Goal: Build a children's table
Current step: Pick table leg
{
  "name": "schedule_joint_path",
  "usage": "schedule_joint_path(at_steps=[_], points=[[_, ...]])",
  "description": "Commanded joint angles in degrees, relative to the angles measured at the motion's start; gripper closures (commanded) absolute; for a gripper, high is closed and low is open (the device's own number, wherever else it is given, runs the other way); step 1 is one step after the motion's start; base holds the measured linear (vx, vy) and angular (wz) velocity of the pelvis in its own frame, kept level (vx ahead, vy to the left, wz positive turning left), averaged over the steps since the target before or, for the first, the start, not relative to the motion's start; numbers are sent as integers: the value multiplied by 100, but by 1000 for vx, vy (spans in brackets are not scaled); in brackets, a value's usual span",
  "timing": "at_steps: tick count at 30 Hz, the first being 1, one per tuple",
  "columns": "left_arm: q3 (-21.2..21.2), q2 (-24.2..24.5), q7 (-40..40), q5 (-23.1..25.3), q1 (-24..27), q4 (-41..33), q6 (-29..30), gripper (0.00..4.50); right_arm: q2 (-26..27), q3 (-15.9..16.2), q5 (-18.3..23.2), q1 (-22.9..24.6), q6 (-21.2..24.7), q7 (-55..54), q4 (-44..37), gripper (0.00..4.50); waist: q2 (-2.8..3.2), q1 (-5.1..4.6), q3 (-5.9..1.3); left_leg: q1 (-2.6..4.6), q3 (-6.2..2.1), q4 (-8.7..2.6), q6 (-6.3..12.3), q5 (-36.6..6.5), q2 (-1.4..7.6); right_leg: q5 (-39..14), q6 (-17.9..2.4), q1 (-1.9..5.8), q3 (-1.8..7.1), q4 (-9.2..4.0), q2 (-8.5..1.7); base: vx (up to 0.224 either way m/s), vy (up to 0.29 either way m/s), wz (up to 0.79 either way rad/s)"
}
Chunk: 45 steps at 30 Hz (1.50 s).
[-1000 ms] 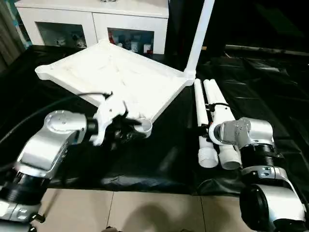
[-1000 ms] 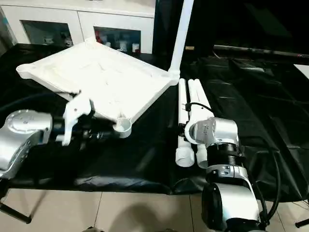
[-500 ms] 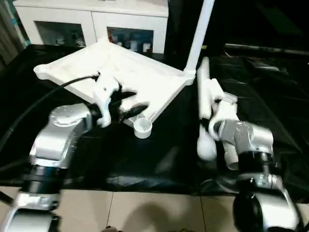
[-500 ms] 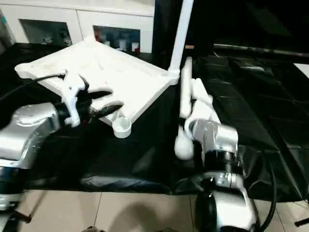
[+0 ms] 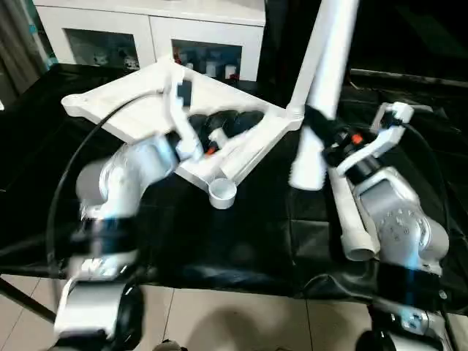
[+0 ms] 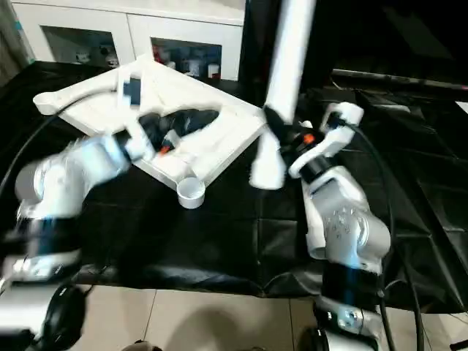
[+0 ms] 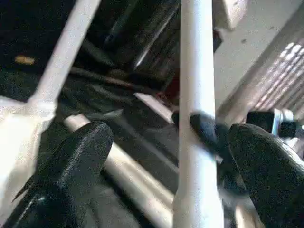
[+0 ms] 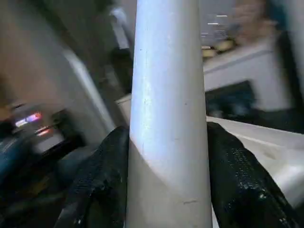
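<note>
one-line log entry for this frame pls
right gripper: shut on table leg, raised | left gripper: open, over tabletop | near corner socket: empty | two legs on cloth

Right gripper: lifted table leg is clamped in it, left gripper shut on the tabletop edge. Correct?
Partly. The right gripper does clamp the lifted leg, but the left gripper is open, its fingers spread apart and holding nothing, as the left wrist view shows.

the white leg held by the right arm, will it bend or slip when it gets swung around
The long white tubular plastic leg looks straight along its length, so it is probably stiff. Its surface looks smooth and glossy, so it might slide in the right end effector, whose black fingers clamp its sides.
</note>
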Motion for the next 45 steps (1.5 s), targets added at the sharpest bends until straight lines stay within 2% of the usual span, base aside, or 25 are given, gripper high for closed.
schedule_joint_path(at_steps=[1, 3, 4, 5, 8, 9, 13, 16, 19, 21, 27, 36, 38, 39, 45], points=[[30, -26, 115, -81, -78, -52, 114, 0, -67, 130, 132, 10, 79, 175, -235, 266, -36, 35, -430, 53, -42, -336, 47, -1034, 36, -1658, -707, 316, 173, -490, -263, 0, 0, 0], [32, -103, 246, -131, -169, -62, 234, 0, -145, 376, 110, 89, 133, 375, -329, 266, -68, 38, -427, 47, -45, -334, 33, -1016, 35, -1758, -641, 323, 173, -494, -264, 0, 0, 0], [16, -137, 321, -153, -203, -61, 270, 0, -208, 545, 67, 138, 139, 469, -368, 266, -55, 44, -425, 46, -44, -337, 31, -1012, 34, -1776, -634, 316, 176, -504, -266, 0, 0, 0], [-21, -176, 382, -132, -226, -34, 240, 0, -274, 785, -81, 191, 76, 543, -381, 266, -54, 47, -428, 49, -49, -339, 16, -1013, 43, -1773, -615, 308, 171, -510, -263, 0, 0, 0], [-74, -228, 466, -60, -218, 7, 144, 0, -381, 1120, -336, 248, -32, 598, -322, 266, -55, 40, -437, 43, -63, -350, -33, -1007, 50, -1714, -611, 309, 167, -502, -264, 0, 0, 0], [-62, -298, 594, 36, -200, 77, 5, 0, -439, 1360, -583, 265, -188, 593, -215, 266, -65, 38, -437, 45, -65, -352, -45, -1015, 51, -1660, -623, 310, 166, -501, -263, 0, 0, 0], [-36, -379, 761, 120, -169, 158, -144, 0, -503, 1751, -967, 249, -427, 512, -111, 266, -81, 39, -445, 33, -67, -348, -41, -983, 48, -1595, -616, 326, 169, -496, -277, 0, 0, 0], [11, -425, 789, 43, -130, 101, -154, 0, -530, 1984, -1261, 183, -592, 333, 15, 266, -75, 35, -447, 27, -68, -345, -24, -872, 56, -1244, -741, 324, 168, -459, -268, 0, 0, 0], [43, -440, 899, -13, -101, 46, -75, 0, -480, 2073, -1461, 106, -712, 99, 140, 266, -78, 29, -451, 31, -61, -339, 10, -866, 52, -1151, -809, 332, 168, -448, -268, 0, 0, 0], [64, -454, 1082, 54, -83, 57, -99, 29, -428, 2124, -1602, 49, -829, -56, 231, 266, -73, 26, -460, 28, -61, -334, 22, -793, 57, -978, -853, 331, 163, -429, -265, 0, 0, 0], [143, -549, 1237, 33, -45, 169, -172, 78, -393, 2402, -1871, -18, -1065, -144, 409, 266, -55, 16, -466, 28, -58, -325, 93, -690, 60, -641, -943, 351, 163, -399, -260, 0, 0, 0], [85, -603, 1482, 147, -39, 273, -324, 168, -310, 2501, -1994, -142, -1266, -260, 592, 266, -48, 11, -461, 39, -62, -330, 67, -806, 67, -723, -940, 350, 167, -410, -266, 0, 0, 0], [100, -591, 1513, 182, -52, 315, -360, 168, -306, 2498, -2010, -153, -1285, -281, 613, 266, -50, 10, -456, 40, -61, -333, 60, -847, 67, -753, -914, 351, 167, -417, -262, 0, 0, 0], [97, -582, 1508, 187, -56, 331, -367, 187, -307, 2500, -2010, -157, -1294, -285, 624, 266, -49, 9, -456, 34, -64, -336, 58, -836, 60, -782, -886, 356, 164, -417, -261, 0, 0, 0], [108, -566, 1592, 213, -58, 373, -469, 220, -292, 2514, -2044, -198, -1333, -316, 675, 266, -54, 11, -464, 34, -64, -328, 65, -815, 61, -746, -894, 354, 165, -410, -265, 0, 0, 0]])
